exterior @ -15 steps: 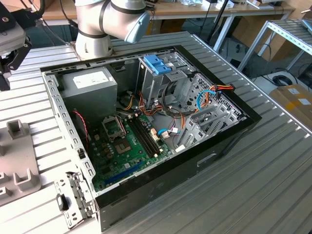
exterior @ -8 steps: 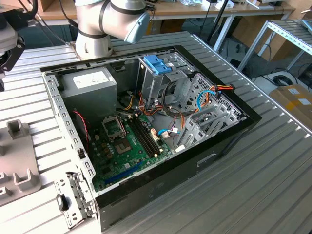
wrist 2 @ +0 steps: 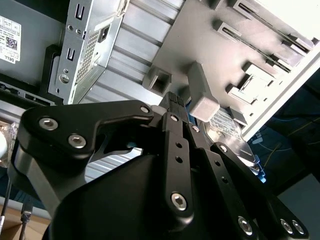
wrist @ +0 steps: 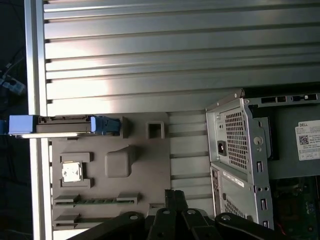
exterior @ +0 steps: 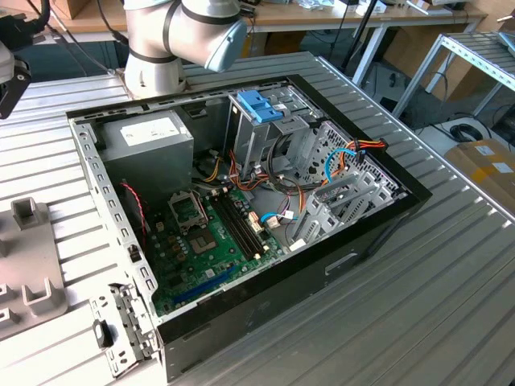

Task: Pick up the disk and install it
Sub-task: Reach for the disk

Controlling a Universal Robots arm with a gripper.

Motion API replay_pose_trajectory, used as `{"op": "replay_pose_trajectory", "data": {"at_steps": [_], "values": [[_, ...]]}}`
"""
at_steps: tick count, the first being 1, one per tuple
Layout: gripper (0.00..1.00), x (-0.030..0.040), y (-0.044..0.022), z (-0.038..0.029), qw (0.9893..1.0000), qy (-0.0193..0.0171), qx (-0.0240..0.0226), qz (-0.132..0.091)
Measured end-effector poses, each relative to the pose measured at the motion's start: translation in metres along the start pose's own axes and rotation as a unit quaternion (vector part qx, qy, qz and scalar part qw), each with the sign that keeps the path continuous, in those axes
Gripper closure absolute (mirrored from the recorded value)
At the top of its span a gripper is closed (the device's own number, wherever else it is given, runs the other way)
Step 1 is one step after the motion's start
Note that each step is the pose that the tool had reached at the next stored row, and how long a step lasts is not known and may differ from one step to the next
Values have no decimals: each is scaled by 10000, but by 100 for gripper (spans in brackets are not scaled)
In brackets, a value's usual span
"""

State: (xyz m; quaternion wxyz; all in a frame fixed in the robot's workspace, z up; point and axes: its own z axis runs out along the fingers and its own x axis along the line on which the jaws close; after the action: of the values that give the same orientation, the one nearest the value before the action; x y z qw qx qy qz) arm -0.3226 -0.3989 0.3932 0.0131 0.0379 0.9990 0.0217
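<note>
Hovering over one grey tray (wrist: 145,170) bearing one disk (wrist: 62,125), one pincer (wrist: 174,196) (narrow, holding nothing).

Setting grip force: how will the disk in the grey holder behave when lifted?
The disk looks like rigid metal, so it likely won't flex and feels heavy for its size. It seems to stand on edge in the grey holder, so a sideways nudge could tip it. Its blue carrier looks plastic and may give.
</note>
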Motion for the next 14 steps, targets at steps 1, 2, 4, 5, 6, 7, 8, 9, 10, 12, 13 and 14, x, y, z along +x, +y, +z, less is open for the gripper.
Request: {"op": "replay_pose_trajectory", "data": {"at_steps": [1, 2, 4, 5, 6, 7, 8, 9, 10, 12, 13, 14], "values": [[90, 9, -1, 0, 10000, 0, 0, 0], [90, 29, -2, -1, 10000, 0, 0, 0], [90, 50, -4, -1, 10000, 0, 0, 0], [90, 62, -5, -2, 10000, 0, 0, 0], [90, 72, -6, -2, 10000, 0, 0, 0], [90, 81, -6, -2, 10000, 0, 0, 0], [90, 89, -7, -2, 10000, 0, 0, 0], [90, 101, -8, -2, 10000, 0, 0, 0], [90, 111, -8, -2, 10000, 0, 0, 0], [90, 139, -10, -3, 10000, 0, 0, 0], [90, 148, -11, -3, 10000, 0, 0, 0], [90, 163, -12, -3, 10000, 0, 0, 0]]}}
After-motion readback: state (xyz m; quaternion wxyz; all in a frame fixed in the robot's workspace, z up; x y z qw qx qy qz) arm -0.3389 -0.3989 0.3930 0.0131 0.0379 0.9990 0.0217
